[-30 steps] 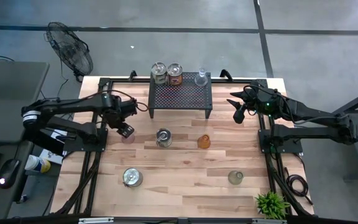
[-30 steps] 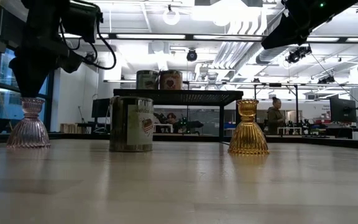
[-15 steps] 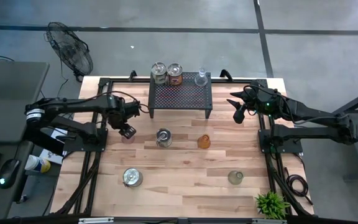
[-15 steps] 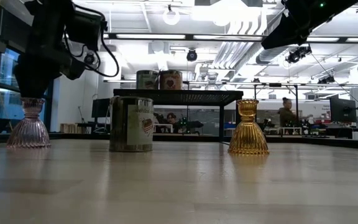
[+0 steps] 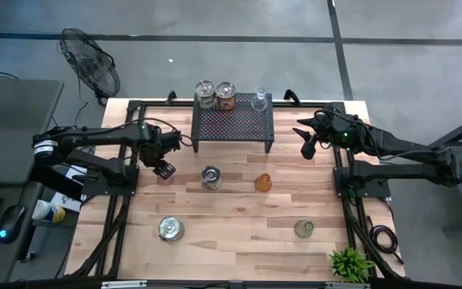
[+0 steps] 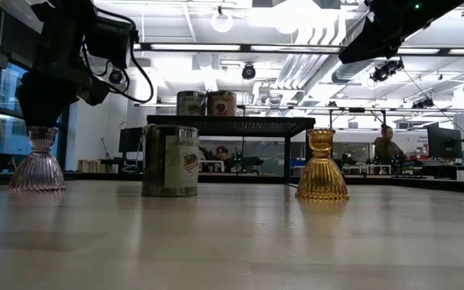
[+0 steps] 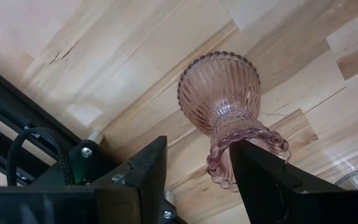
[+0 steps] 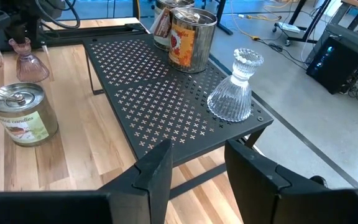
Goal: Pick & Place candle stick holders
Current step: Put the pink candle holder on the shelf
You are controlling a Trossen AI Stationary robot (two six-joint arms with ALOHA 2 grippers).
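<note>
High view: left gripper (image 5: pixel 164 169) hangs over the pink glass holder (image 5: pixel 165 177) on the table's left. Left wrist view: parted fingers (image 7: pixel 148 171) straddle its top rim, not clamped. Right wrist view: right gripper (image 8: pixel 197 163), fingers apart, empty, near the black perforated stand (image 8: pixel 173 93).

Bright, even overhead light from ceiling lamps (image 6: pixel 222 19) casts soft shadows; the low view's tabletop (image 6: pixel 232 242) foreground blurs.
</note>
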